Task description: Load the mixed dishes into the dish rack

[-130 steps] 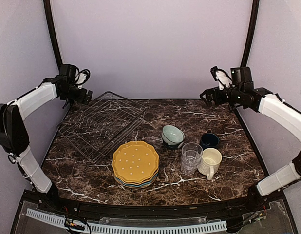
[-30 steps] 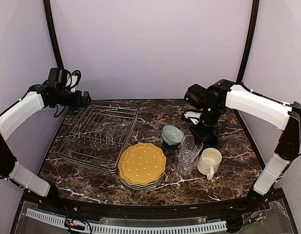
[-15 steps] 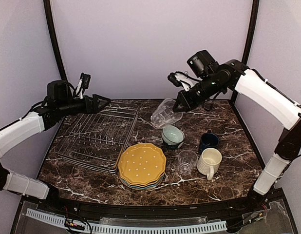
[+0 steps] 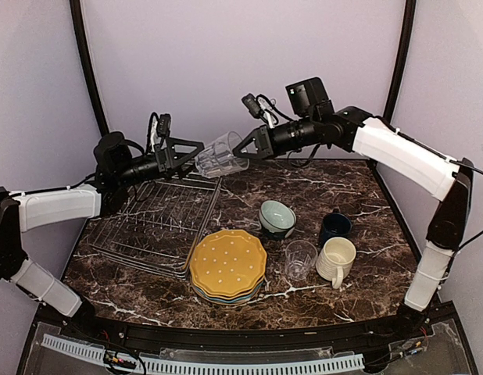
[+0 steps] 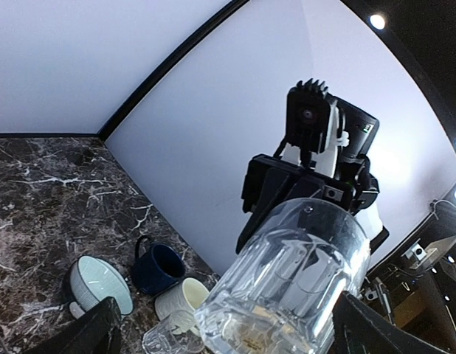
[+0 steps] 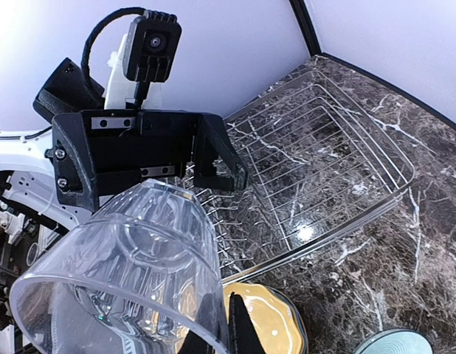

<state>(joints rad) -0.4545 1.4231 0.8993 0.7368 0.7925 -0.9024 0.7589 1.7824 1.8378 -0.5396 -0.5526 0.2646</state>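
Observation:
A clear glass tumbler [image 4: 223,155] hangs on its side in the air above the far right corner of the dish rack [image 4: 152,223]. My right gripper [image 4: 241,148] is shut on its rim [image 6: 226,324]. My left gripper [image 4: 194,157] stands open, facing the tumbler's base [image 5: 298,280], which lies between its fingers [image 5: 102,332] without touching them. On the table are a stack of scalloped plates with the yellow dotted one [image 4: 227,263] on top, a pale green bowl [image 4: 277,217], a navy mug [image 4: 335,226], a cream mug [image 4: 338,259] and a second tumbler [image 4: 300,258].
The wire rack [image 6: 316,162] lies flat at the table's left, with nothing in it. The plate stack touches its near right corner. The mugs, bowl and second tumbler cluster at centre right. A purple wall closes the back and sides.
My right gripper has carried the tumbler up and to the left, over the rack's corner. My left arm has reached right to meet it, its fingers still open.

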